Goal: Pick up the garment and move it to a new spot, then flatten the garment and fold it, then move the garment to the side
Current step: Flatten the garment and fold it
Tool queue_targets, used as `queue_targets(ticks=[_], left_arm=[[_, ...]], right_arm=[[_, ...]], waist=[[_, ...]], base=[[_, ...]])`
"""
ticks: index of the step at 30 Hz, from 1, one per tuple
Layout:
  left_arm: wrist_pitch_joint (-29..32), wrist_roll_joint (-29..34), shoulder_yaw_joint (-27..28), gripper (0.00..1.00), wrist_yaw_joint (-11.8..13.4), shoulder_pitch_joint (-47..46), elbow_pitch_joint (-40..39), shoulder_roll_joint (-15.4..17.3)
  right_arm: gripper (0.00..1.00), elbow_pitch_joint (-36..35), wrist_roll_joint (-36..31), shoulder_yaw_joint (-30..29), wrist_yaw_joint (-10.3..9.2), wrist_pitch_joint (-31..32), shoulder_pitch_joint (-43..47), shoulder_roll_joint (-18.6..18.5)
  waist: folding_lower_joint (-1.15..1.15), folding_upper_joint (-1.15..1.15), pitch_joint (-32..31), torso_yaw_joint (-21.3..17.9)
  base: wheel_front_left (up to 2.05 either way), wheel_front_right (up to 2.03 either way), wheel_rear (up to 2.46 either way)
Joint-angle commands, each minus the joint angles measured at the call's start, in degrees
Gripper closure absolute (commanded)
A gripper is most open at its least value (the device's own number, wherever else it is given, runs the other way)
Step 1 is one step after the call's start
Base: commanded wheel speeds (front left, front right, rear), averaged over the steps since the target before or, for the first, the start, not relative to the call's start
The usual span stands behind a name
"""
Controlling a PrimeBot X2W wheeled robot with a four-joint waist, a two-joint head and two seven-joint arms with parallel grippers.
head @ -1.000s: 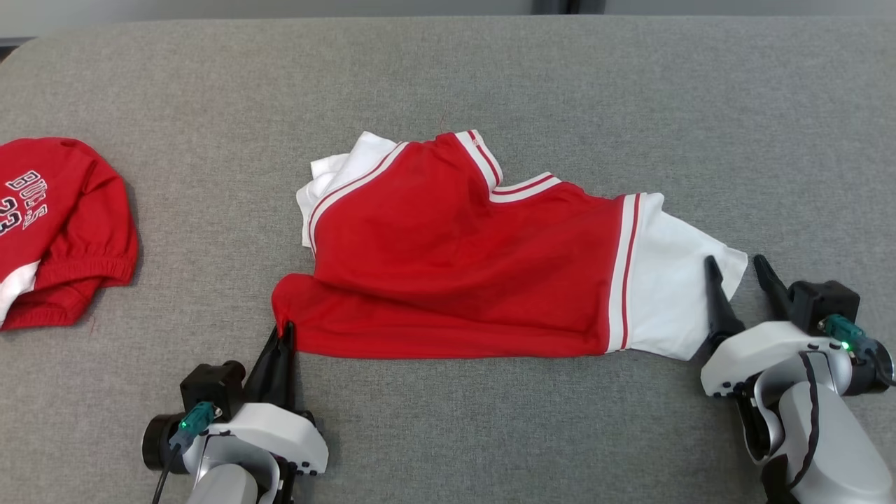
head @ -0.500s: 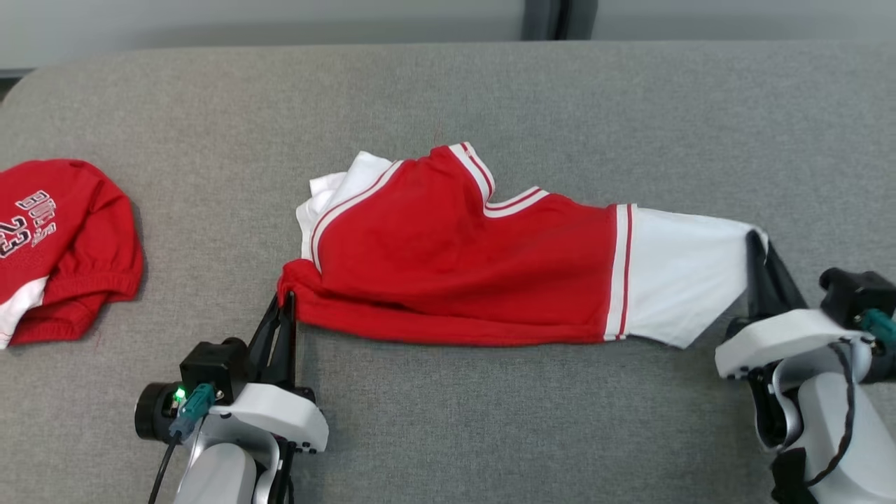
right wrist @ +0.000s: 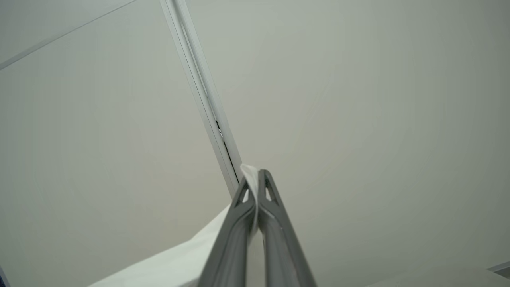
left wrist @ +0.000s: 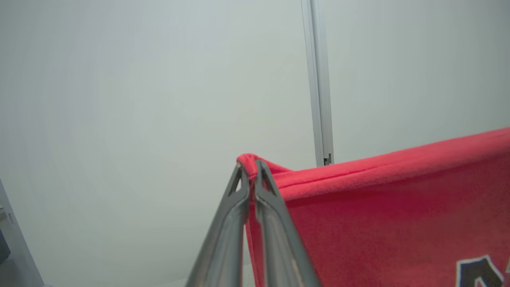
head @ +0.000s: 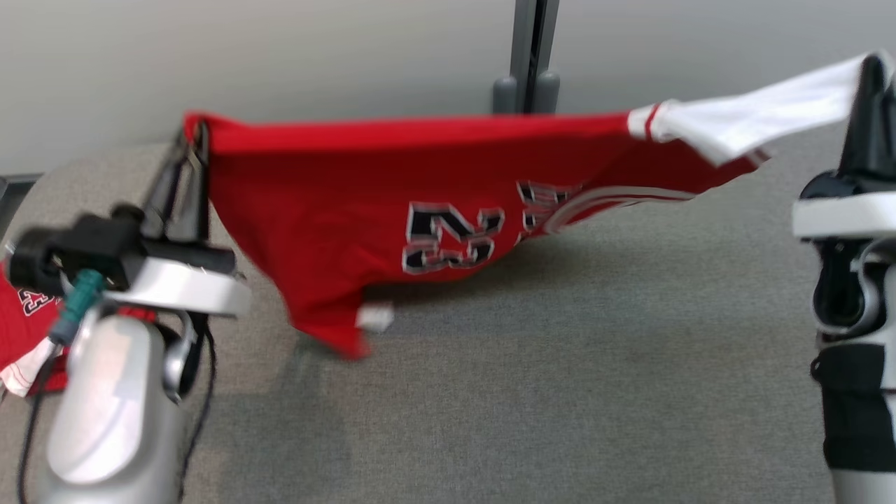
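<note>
The garment [head: 364,189] is a red jersey with white sleeves and a black and white "23". It hangs in the air above the grey cushion, stretched between both arms. My left gripper [head: 198,133] is shut on its red corner at the upper left; the left wrist view shows the red cloth [left wrist: 378,207] pinched at the gripper's tips [left wrist: 250,164]. My right gripper [head: 871,66] is shut on the white sleeve end at the upper right, and the white cloth [right wrist: 179,259] is pinched at its tips [right wrist: 255,173] in the right wrist view. The jersey's lower edge sags toward the cushion.
A second red garment [head: 28,329] lies at the far left of the grey cushion [head: 560,364], partly behind my left arm. A pale wall with a grey vertical post [head: 532,56] stands behind the cushion.
Both arms have lifted the jersey off the cushion and pulled it taut. The right gripper, open a second ago, has shut on the white sleeve. The head camera has tilted up.
</note>
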Motion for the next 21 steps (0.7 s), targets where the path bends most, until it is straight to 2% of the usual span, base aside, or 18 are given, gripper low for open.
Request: queue_targets(ticks=[1,10,16,21], left_arm=[[-0.1,0.8,0.8,1.0,-0.4,-3.8,-1.4,2.0],[0.2,1.2,1.8,1.0,-1.3,-13.7,-4.8,6.5],[1.7,1.5,0.3,1.0,-1.7,-18.5,-3.1,7.4],[1.5,3.0,-1.9,1.0,-1.9,-27.7,3.4,8.3]], right_arm=[[1.0,-0.9,2.2,-0.1,-0.01,0.0,-2.6,-1.5],[1.0,-4.0,8.9,1.2,-0.01,1.4,-9.4,-3.8],[1.0,-4.8,7.9,0.3,-0.01,5.0,-12.6,-4.5],[1.0,-1.0,4.1,-0.3,-0.01,4.9,-22.0,-4.2]], waist=[[0.0,0.0,-2.5,-1.1],[0.0,0.0,-4.1,-2.7],[0.0,0.0,2.5,-2.4],[0.0,0.0,10.9,-2.3]], base=[[0.0,0.0,0.0],[0.0,0.0,0.0],[0.0,0.0,0.0],[0.0,0.0,0.0]])
